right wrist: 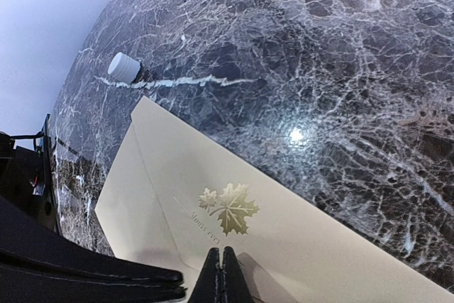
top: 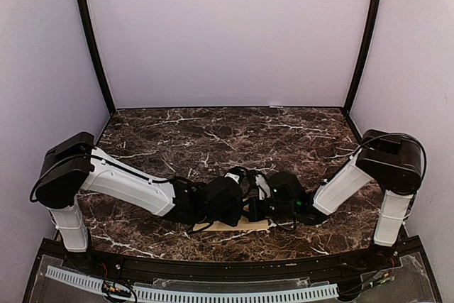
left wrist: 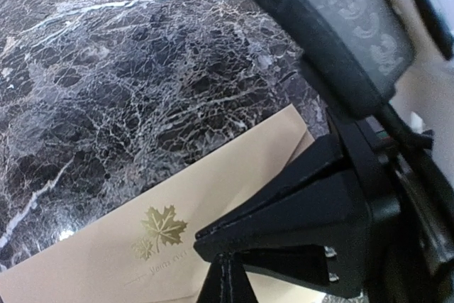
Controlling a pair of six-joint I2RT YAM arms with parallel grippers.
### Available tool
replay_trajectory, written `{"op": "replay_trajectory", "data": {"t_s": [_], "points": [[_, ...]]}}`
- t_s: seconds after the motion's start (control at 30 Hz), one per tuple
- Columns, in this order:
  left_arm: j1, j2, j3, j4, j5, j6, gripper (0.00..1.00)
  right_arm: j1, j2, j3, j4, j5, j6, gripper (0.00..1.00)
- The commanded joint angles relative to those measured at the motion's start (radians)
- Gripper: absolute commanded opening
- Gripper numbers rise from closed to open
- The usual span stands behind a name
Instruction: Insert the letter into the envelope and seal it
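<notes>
envelope (top: 228,226): lies flat on the desk (top: 213,133) with its flap folded down. a gold leaf mark (right wrist: 230,208) sits midway down the flap. both wrists hang over the envelope, so the top view shows only a strip of its near long edge.

left jaws: closed, tips together, over the envelope face just beside the leaf mark. nothing shows between them.

right jaws: closed, tips together, down at the envelope face on the near side of the leaf mark. whether they press the paper or stand just above it cannot be told. nothing is gripped.

left arm (top: 128,182) and right arm (top: 340,182): they reach in from opposite sides of the envelope and meet above it, wrists close together.

edges: the far long edge of the envelope is straight and lies flat on the marble, uncovered in both wrist views. one far corner points toward a small white cap (right wrist: 125,66), which stands on the desk beyond that corner, apart from the envelope.

room for moving: beyond the far edge of the envelope, open marble runs to the back wall (top: 227,33). to either side of the envelope, the arm links lie low over the desk. on the near side of the envelope, the desk's front rail (top: 213,264) is close.
</notes>
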Motion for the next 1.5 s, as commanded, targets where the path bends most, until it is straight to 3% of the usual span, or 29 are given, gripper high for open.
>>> {"op": "replay_trajectory", "data": {"t_s": [0.0,0.37,1.07,1.47], "points": [[0.007,0.049,0.030,-0.086,-0.049,-0.024,0.00,-0.002,0.046,-0.037,-0.133,0.019,0.002,0.00],[0.009,0.072,-0.023,-0.091,-0.031,-0.077,0.00,-0.003,0.043,-0.035,-0.153,0.030,-0.006,0.00],[0.026,-0.012,-0.180,-0.148,-0.157,-0.160,0.00,-0.003,0.006,-0.006,-0.227,0.049,-0.024,0.00],[0.027,-0.001,-0.191,-0.075,-0.101,-0.126,0.00,0.067,0.078,0.154,-0.268,-0.026,-0.037,0.00]]}}
